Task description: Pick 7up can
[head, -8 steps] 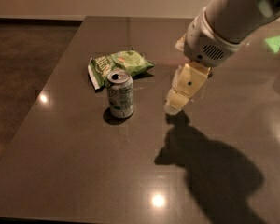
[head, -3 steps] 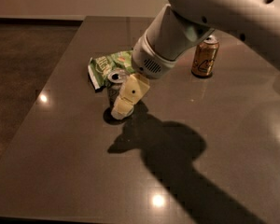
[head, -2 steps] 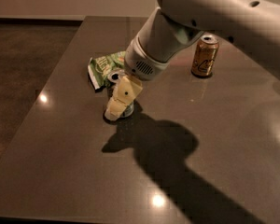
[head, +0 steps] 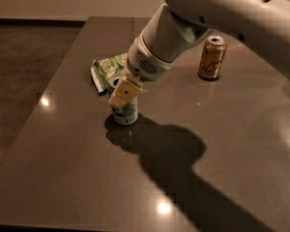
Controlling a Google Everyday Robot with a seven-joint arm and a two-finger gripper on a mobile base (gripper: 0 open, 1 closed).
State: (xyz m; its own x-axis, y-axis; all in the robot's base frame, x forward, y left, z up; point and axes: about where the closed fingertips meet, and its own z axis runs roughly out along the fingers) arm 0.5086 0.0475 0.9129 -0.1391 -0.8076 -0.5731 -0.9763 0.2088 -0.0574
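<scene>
The 7up can [head: 126, 114], silver-white with green print, stands upright on the dark table [head: 77, 168], left of centre. My gripper [head: 121, 96], cream-coloured at the end of the big white arm, is down at the can's upper half and covers most of it from this side. Only the can's lower body and a bit of its silver top show. The can rests on the table.
A green crinkled chip bag [head: 105, 67] lies just behind and left of the 7up can, close to it. A gold-brown can [head: 212, 57] stands upright at the back right. The table's left edge [head: 48, 88] drops to a dark floor.
My arm swung left across the table from the right side and came down onto the 7up can. The gold-brown can came into view behind it. The 7up can has not moved.
</scene>
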